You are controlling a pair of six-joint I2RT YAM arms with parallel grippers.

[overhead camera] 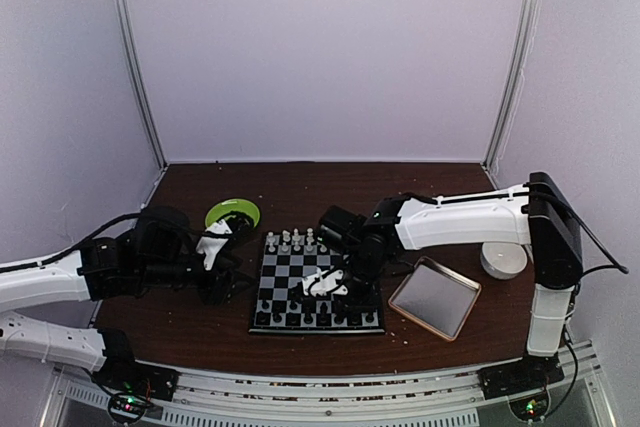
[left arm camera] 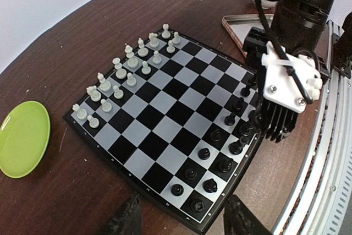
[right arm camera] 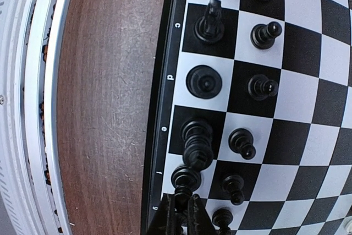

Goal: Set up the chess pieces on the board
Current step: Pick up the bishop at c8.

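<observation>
The grey-and-black board (overhead camera: pixel 290 287) lies mid-table. White pieces (overhead camera: pixel 290 242) fill its far rows and black pieces (overhead camera: pixel 345 319) its near rows. My right gripper (overhead camera: pixel 318 295) hangs over the near part of the board. In the right wrist view its fingers (right arm camera: pixel 171 213) are shut on the head of a black piece (right arm camera: pixel 186 177) whose base is over the edge-row square marked f. My left gripper (overhead camera: pixel 232 277) is beside the board's left edge. In the left wrist view it (left arm camera: pixel 187 221) is open and empty.
A green plate (overhead camera: pixel 232 214) lies at the far left, also in the left wrist view (left arm camera: pixel 22 138). A tan-rimmed metal tray (overhead camera: pixel 435 297) sits right of the board, with a white round object (overhead camera: pixel 503 260) beyond it. The table's front rail (right arm camera: pixel 33 108) runs close to the board.
</observation>
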